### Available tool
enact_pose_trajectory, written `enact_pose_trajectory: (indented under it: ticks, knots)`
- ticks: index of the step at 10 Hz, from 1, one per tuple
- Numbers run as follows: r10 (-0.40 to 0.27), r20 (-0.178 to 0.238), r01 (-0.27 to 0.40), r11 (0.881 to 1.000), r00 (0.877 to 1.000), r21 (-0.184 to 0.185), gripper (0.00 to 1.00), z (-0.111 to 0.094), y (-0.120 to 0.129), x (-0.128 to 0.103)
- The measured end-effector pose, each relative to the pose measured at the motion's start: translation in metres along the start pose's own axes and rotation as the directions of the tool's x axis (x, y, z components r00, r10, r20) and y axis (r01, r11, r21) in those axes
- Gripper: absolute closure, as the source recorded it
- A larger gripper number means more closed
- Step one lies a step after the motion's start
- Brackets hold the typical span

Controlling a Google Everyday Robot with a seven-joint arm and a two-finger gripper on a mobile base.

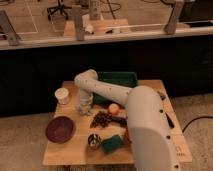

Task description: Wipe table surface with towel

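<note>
table (60,152): arm (145,125) partly hides red bowl; gripper (84,107) blurred.

We see our gripper (83,107) low at mid-left of the table (75,150), hemmed by the cup (62,95) to its left and grapes (102,119) lower right. Bare wood lies between it and the purple bowl (60,129), plus along the bottom edge.

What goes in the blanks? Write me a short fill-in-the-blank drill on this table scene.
1. The gripper hangs low over the table, just right of the white ____.
2. The bowl near the table's left front is dark ____.
3. The green tray sits at the table's ____ edge.
Missing words: cup; purple; back
</note>
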Motion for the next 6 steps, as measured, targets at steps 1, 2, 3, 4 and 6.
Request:
enact_pose_trajectory:
  ticks: [1,2,3,4,6]
  knots:
    - [-0.013,0.004,0.013,1.0,1.0,0.001,1.0,-0.002,-0.005,-0.012]
    - [-0.024,0.005,0.024,1.0,1.0,-0.002,1.0,-0.003,-0.005,-0.021]
    - [-0.034,0.005,0.034,0.999,0.999,-0.003,1.0,-0.005,-0.004,-0.026]
    - [-0.052,0.007,0.052,0.999,0.999,-0.007,1.0,-0.005,-0.002,-0.036]
    - [-0.094,0.017,0.095,0.995,0.995,-0.01,1.0,-0.005,0.008,-0.06]
